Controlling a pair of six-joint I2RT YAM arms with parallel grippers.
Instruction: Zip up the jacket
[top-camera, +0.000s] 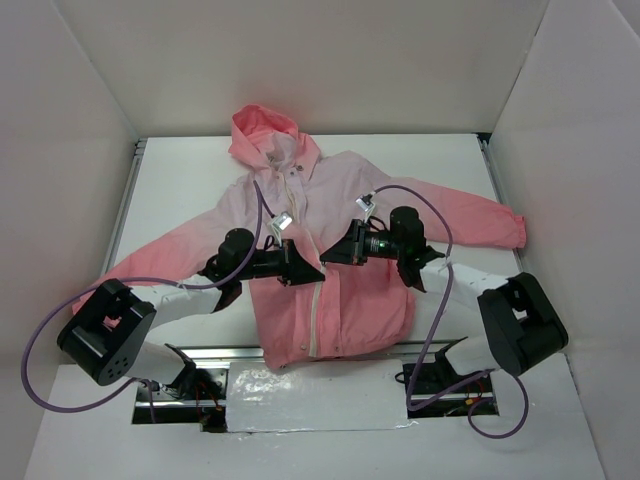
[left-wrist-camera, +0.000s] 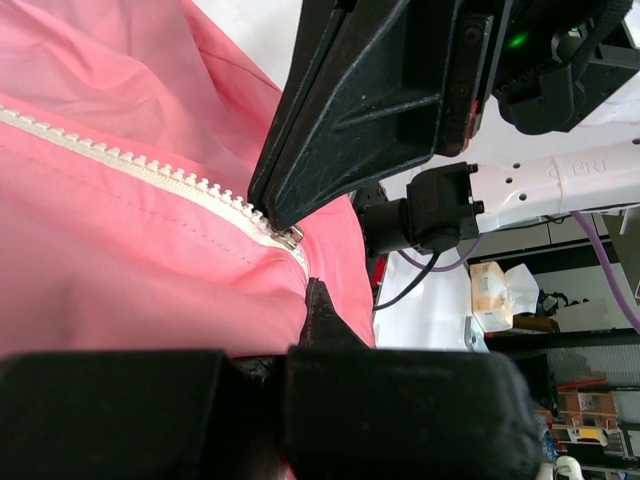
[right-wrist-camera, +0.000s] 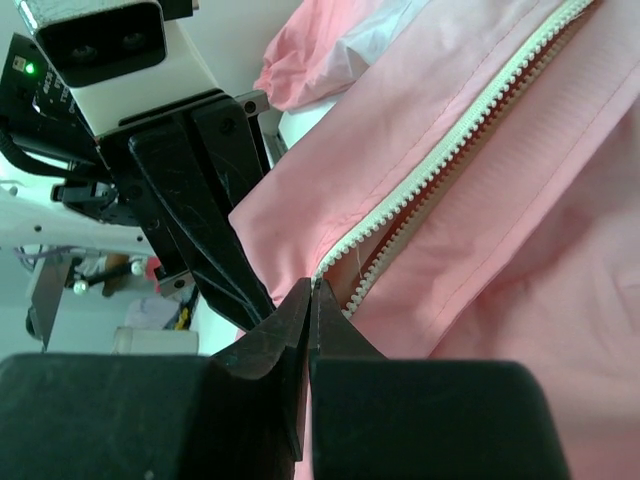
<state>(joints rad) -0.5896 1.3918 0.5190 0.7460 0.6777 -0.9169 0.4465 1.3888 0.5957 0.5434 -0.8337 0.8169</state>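
The jacket (top-camera: 345, 225) lies flat on the table, coral hood (top-camera: 262, 128) at the far end and hem towards the arms. Its pale zipper (top-camera: 317, 318) is joined from the hem up to mid-chest. Both grippers meet there. My right gripper (right-wrist-camera: 312, 292) is shut on the zipper slider (left-wrist-camera: 289, 237), and the two rows of teeth (right-wrist-camera: 455, 125) part beyond it. My left gripper (left-wrist-camera: 306, 292) is shut on the pink fabric right beside the slider, with its fingers (right-wrist-camera: 215, 235) nearly touching the right gripper's fingers (left-wrist-camera: 350, 120). In the top view the left gripper (top-camera: 300, 262) and right gripper (top-camera: 333, 255) sit close together.
White walls (top-camera: 80, 90) enclose the table on three sides. Purple cables (top-camera: 262, 215) loop over the jacket from both arms. The sleeves (top-camera: 480, 220) spread out to either side. A slot with a shiny strip (top-camera: 320, 385) runs along the near edge between the arm bases.
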